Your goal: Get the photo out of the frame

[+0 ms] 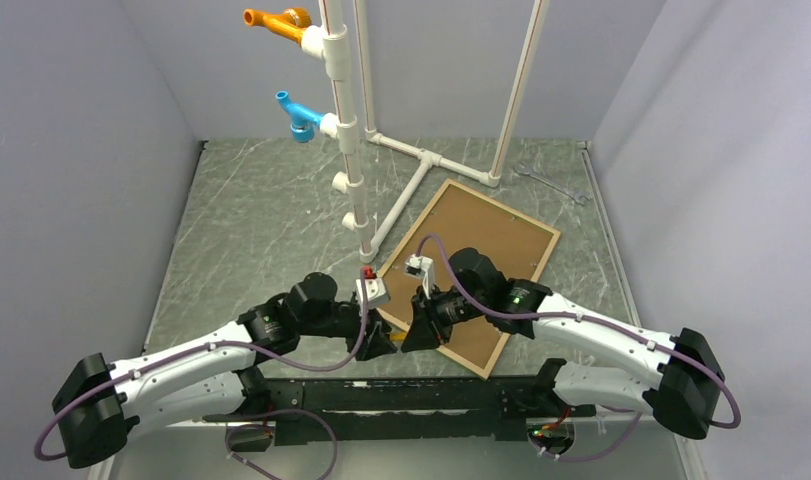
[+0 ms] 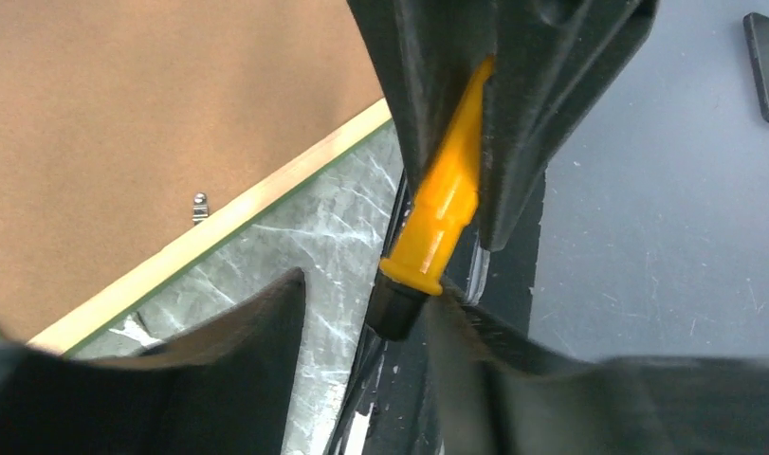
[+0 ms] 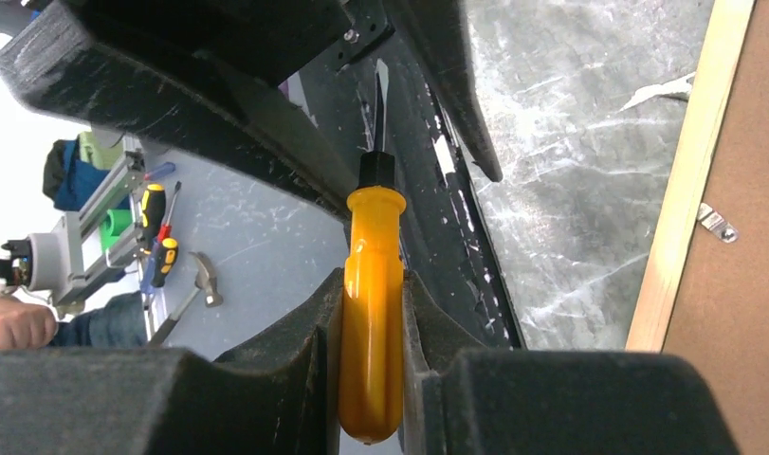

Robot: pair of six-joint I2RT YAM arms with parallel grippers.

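Observation:
The frame [image 1: 500, 345] lies face down at the table's middle right, showing pale wood rails with a thin green edge [image 2: 266, 190]. Its brown backing board [image 1: 481, 260] covers the photo, which is hidden. A small metal clip [image 3: 717, 223] sits on the board near the rail. My right gripper [image 3: 371, 280] is shut on the yellow handle of a screwdriver [image 3: 371, 332], off the frame's near-left corner. My left gripper [image 2: 364, 284] is open, with its fingers either side of the screwdriver's black collar [image 2: 396, 308]. The two grippers meet in the top view [image 1: 396, 338].
A white pipe stand [image 1: 346, 120] with orange [image 1: 279, 20] and blue [image 1: 299, 115] fittings rises behind the frame. A wrench [image 1: 549, 180] lies at the back right. A black rail [image 1: 401, 400] runs along the near edge.

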